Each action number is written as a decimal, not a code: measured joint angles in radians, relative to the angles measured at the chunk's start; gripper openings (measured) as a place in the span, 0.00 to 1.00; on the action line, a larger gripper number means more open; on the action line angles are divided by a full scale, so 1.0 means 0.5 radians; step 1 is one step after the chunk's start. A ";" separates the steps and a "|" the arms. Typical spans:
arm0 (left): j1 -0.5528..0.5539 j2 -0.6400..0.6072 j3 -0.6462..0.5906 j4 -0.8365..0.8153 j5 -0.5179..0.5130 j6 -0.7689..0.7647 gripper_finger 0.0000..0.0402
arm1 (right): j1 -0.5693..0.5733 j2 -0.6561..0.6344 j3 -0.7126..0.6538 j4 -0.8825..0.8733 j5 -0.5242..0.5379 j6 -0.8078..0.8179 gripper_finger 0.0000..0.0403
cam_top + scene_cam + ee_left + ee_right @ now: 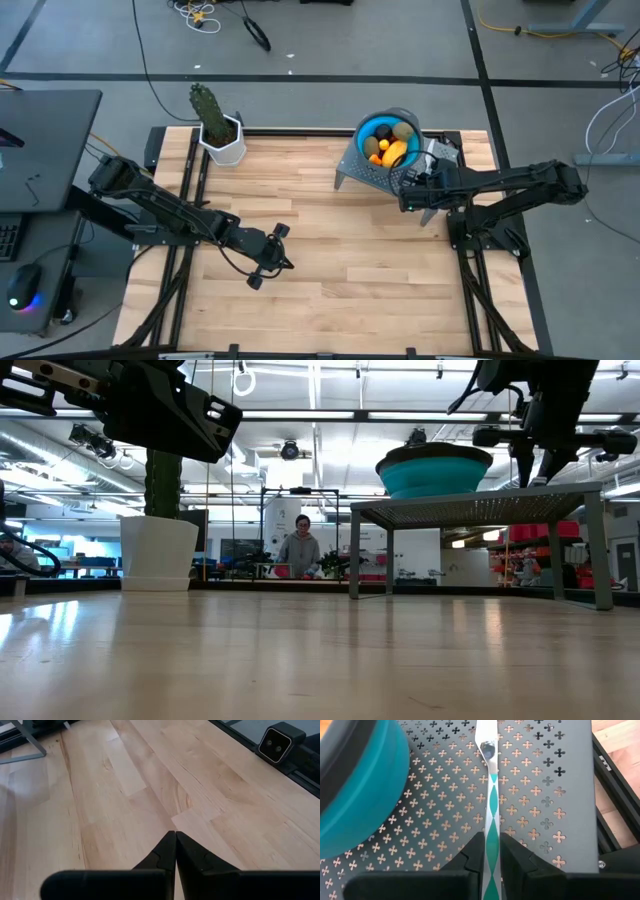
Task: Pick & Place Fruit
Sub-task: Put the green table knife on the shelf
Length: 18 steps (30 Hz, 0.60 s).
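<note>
A pale wooden surface [330, 250] carries a perforated grey stand [540, 795] at its far edge; on the stand sits a teal bowl [385, 130] holding the fruit [390, 148]; beside the bowl, the right gripper [491, 851] pinches a slim knife [490, 795]; the left gripper [175, 851] hangs over bare wood, fingers pressed together.

The wooden surface [330, 240] lies bare across its middle and near side. At the far edge stand a potted cactus [212, 122] and a perforated grey stand [375, 170] bearing a teal bowl [388, 125].
</note>
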 joint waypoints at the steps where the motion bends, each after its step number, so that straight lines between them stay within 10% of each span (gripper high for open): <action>1: 0.000 0.000 0.000 -0.001 0.000 -0.002 0.04 | 0.002 0.000 0.000 -0.004 -0.001 0.000 0.11; 18: -0.002 0.000 0.000 -0.002 0.086 -0.019 0.04 | 0.028 -0.012 0.076 -0.054 -0.029 -0.070 0.38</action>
